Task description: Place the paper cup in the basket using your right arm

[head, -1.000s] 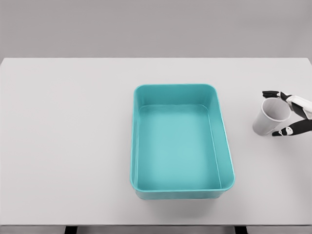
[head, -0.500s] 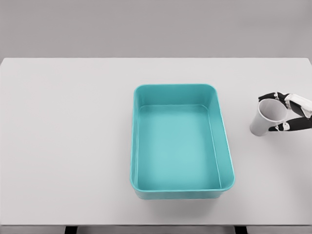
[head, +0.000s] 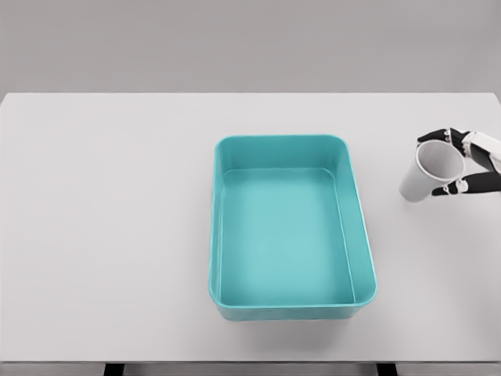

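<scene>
Head view, the only one given: right hand (head: 463, 166) entering at the 3 o'clock edge, dark fingers (head: 435, 137) curled round the upper part of the paper cup (head: 429, 174), thumb side pressed near the lower rim; closed on the cup, holding nothing else; cup tilted, mouth turned up and toward 3 o'clock, base toward 8 o'clock, seemingly lifted just clear of the white table (head: 117, 196), though hard to confirm; well apart from the basket (head: 216, 235), off at its 3 o'clock side, near the far right corner; left arm not visible anywhere.

Risks from here, as judgement only: grip high on a thin, tapered wall, so likely to slip or crush if squeezed unevenly; tilt liable to worsen in transit, letting the cup roll out of the fingers; carrying too low could knock the base against the near wall of the basket and shove it; releasing early would drop the cup on the table.

Containers: teal basket, rectangular, upright, nothing inside; cup interior plain white, apparently empty.
</scene>
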Motion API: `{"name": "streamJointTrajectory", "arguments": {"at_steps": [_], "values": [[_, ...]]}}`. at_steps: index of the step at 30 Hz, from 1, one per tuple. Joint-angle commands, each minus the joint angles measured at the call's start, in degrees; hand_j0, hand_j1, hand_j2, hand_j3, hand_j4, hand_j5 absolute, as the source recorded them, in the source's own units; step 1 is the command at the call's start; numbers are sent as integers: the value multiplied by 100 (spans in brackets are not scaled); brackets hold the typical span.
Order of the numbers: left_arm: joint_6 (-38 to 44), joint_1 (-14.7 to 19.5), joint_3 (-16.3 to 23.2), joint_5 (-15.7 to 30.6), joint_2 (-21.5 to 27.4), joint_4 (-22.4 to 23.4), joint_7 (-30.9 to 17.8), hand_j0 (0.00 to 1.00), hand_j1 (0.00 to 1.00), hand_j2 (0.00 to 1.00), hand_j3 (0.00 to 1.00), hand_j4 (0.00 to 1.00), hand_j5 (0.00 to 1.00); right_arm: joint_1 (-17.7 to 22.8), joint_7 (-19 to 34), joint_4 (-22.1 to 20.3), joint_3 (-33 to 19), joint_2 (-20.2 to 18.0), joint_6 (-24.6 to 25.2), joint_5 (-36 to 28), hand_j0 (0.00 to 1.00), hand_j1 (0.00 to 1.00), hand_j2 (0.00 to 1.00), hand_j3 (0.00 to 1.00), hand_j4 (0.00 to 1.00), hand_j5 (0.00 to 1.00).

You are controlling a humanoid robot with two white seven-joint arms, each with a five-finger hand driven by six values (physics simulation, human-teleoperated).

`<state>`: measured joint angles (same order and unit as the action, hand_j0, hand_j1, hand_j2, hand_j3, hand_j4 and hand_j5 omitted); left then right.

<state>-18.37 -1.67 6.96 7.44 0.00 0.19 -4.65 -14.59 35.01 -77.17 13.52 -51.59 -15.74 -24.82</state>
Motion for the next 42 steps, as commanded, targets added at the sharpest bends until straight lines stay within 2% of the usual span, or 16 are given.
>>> {"name": "streamJointTrajectory", "arguments": {"at_steps": [1, 6, 10, 17, 22, 24, 28, 35, 37, 42], "values": [[0, 0, -2, 3, 0, -2, -1, 100, 100, 100, 100, 100, 100, 0, -1, -131, -122, 0, 19, -75, 71, 71, 71, 71, 71, 71], [0, 0, -2, 3, 0, -2, -1, 100, 100, 100, 100, 100, 100, -176, -1, -553, -122, 8, 45, -225, 71, 71, 71, 71, 71, 71], [0, 0, -2, 3, 0, -2, -1, 100, 100, 100, 100, 100, 100, -325, -1, -746, -113, 325, 107, -225, 71, 71, 71, 71, 71, 71], [0, 0, -2, 3, 0, -2, -1, 100, 100, 100, 100, 100, 100, -545, -1, -1221, -104, 553, 151, -225, 72, 72, 72, 72, 72, 72], [0, 0, -2, 3, 0, -2, -1, 100, 100, 100, 100, 100, 100, -747, -1, -1599, 53, 984, 353, -207, 72, 72, 72, 72, 72, 72], [0, 0, -2, 3, 0, -2, -1, 100, 100, 100, 100, 100, 100, -914, -1, -1590, 335, 993, 353, -190, 72, 72, 72, 72, 72, 72], [0, 0, -2, 3, 0, -2, -1, 100, 100, 100, 100, 100, 100, -967, -1, -1590, 440, 1169, 344, -110, 71, 71, 71, 71, 71, 71], [0, 0, -2, 3, 0, -2, -1, 100, 100, 100, 100, 100, 100, -1081, -1, -1546, 757, 1634, 344, 416, 72, 72, 72, 72, 72, 72], [0, 0, -2, 3, 0, -2, -1, 100, 100, 100, 100, 100, 100, -1081, -1, -1485, 818, 1819, 344, 707, 72, 72, 72, 72, 72, 72], [0, 0, -2, 3, 0, -2, -1, 100, 100, 100, 100, 100, 100, -1116, -1, -1151, 994, 1959, 274, 926, 72, 72, 72, 72, 72, 72]]}}
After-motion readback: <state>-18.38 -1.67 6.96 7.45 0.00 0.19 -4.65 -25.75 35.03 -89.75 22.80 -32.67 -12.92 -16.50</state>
